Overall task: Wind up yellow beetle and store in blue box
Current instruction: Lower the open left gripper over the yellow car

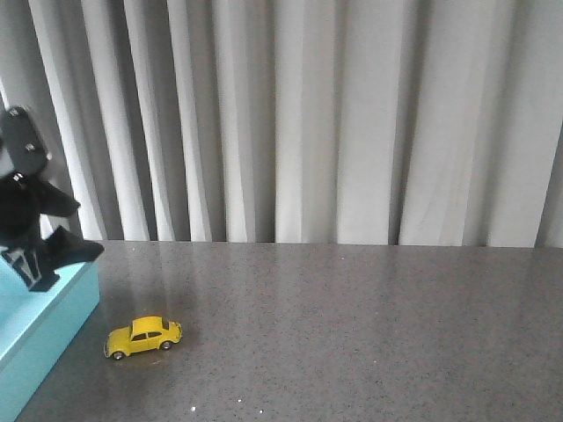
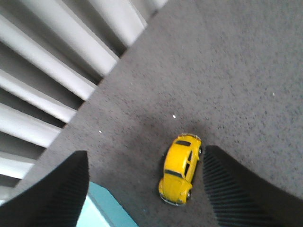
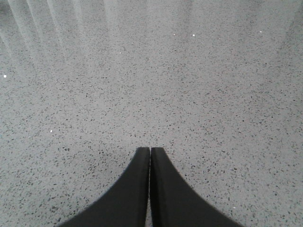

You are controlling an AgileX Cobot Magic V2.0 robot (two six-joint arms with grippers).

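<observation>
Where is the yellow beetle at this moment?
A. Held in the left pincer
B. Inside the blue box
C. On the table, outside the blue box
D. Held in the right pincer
C. The yellow beetle stands on its wheels on the grey table, just right of the blue box; the left pincer is open above it, and the right pincer is shut and empty.
</observation>
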